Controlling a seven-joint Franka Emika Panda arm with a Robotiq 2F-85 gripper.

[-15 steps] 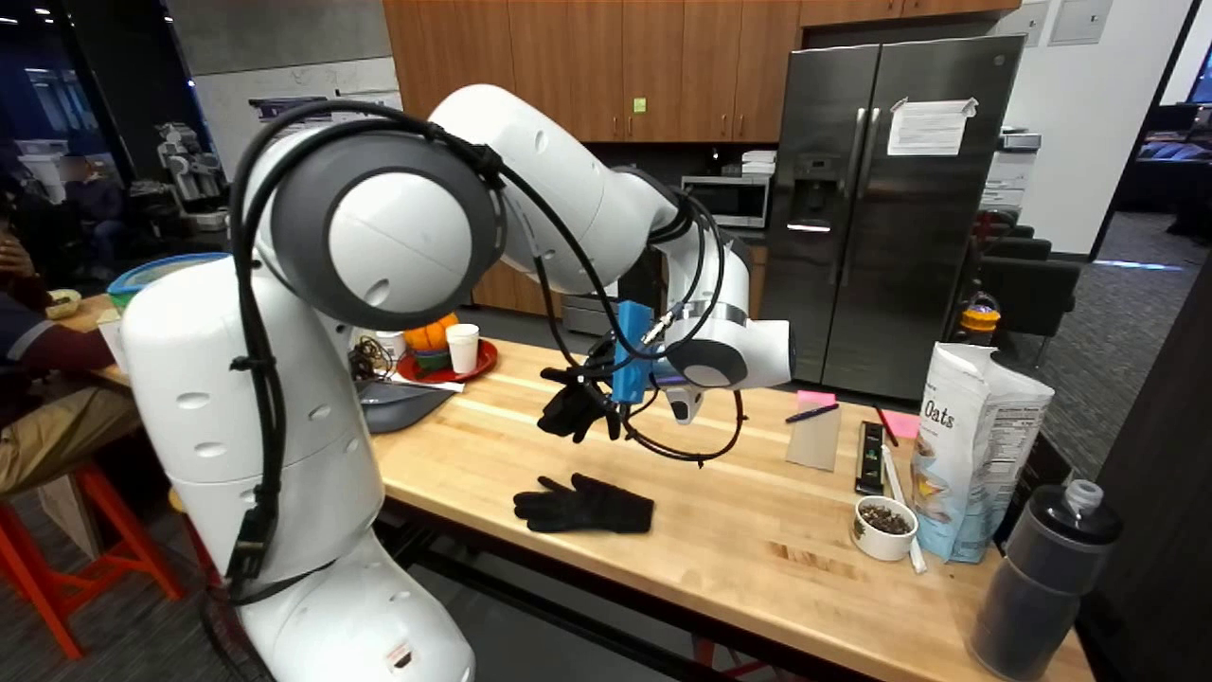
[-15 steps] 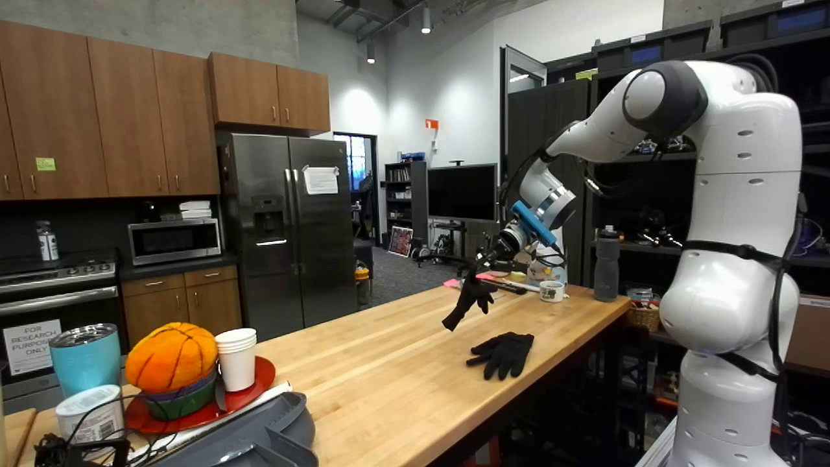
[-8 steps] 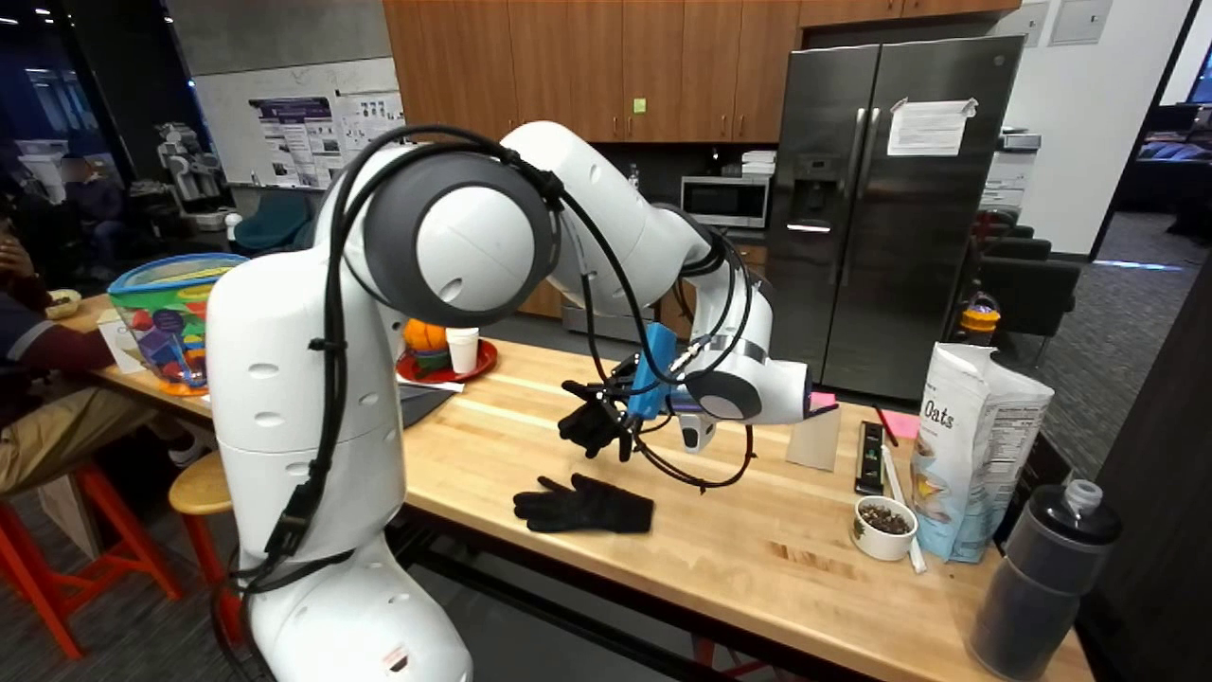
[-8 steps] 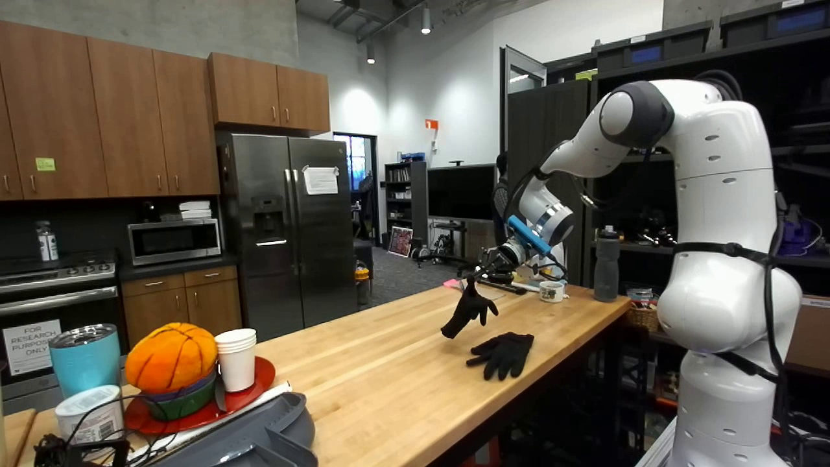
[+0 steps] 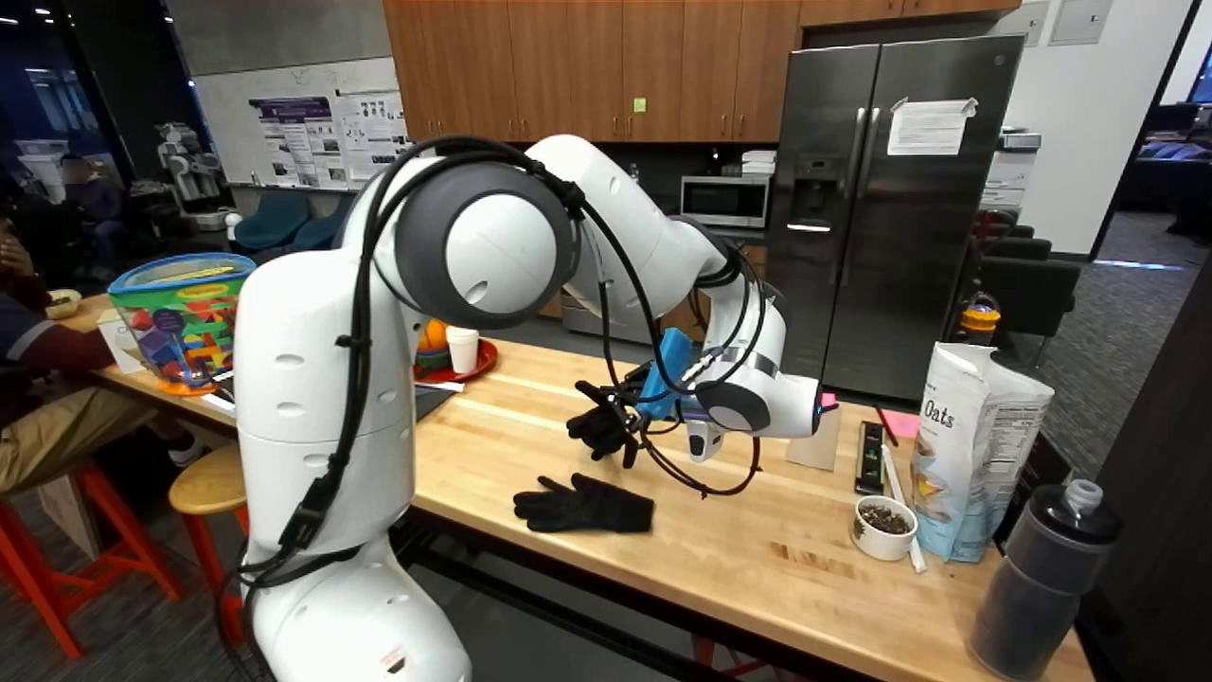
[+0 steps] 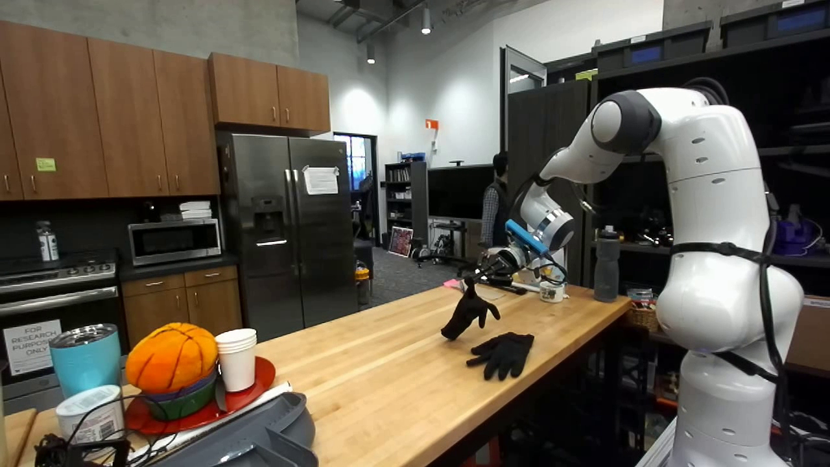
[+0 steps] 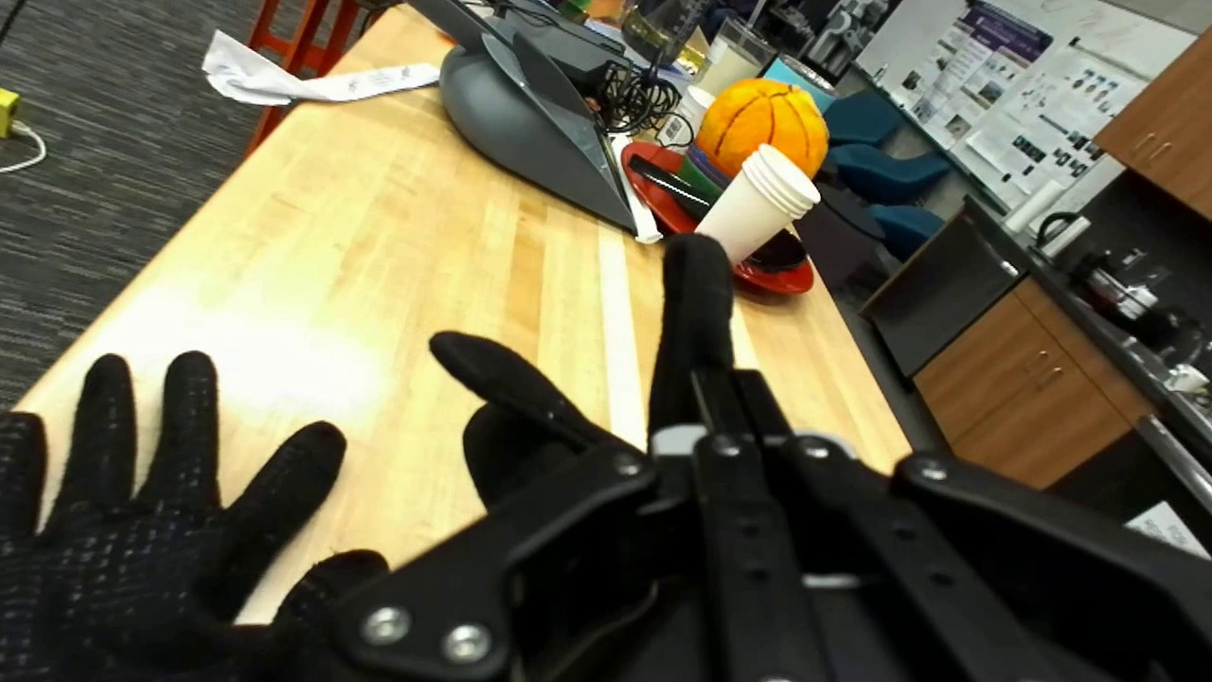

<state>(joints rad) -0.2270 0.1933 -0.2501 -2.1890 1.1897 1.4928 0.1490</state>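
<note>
Table [image 5: 720,549]: striped light wood, in all three views
Fridge [image 6: 292,227]: dark steel, two doors, white sheet [image 6: 321,180] fixed to one, behind the table in both exterior views
Arm [image 6: 713,175]: white, dark grey joints, black cables [image 5: 324,488] strapped along it, bent over the table
Bag [image 5: 975,455]: white and pale blue, marked "Oats", upright near one end of the table
Bottle [image 5: 1037,587]: smoky grey, upright beside the bag
Plate [image 6: 264,379]: red, on the table, well apart from the bag
Orange plush [image 6: 172,358]: rounded, dark-lined, seated in a green bowl [image 6: 185,405] on the plate
Gripper [image 7: 731,398]: black, over the table; jaws together, clamped on the held glove by what looks like one of its fingers
Held glove [image 6: 468,312]: black, hanging from the jaws over the table; cannot tell whether its cuff touches the table
Flat glove [image 5: 592,504]: black, fingers spread, lying on the table by its long edge, near the held glove but apart from it; pale dots show in the wrist view
Cups [image 6: 237,363]: white, nested, standing on the plate beside the orange plush
Dish [image 5: 881,545]: white, holding dark bits, on the table in front of the bag
</note>
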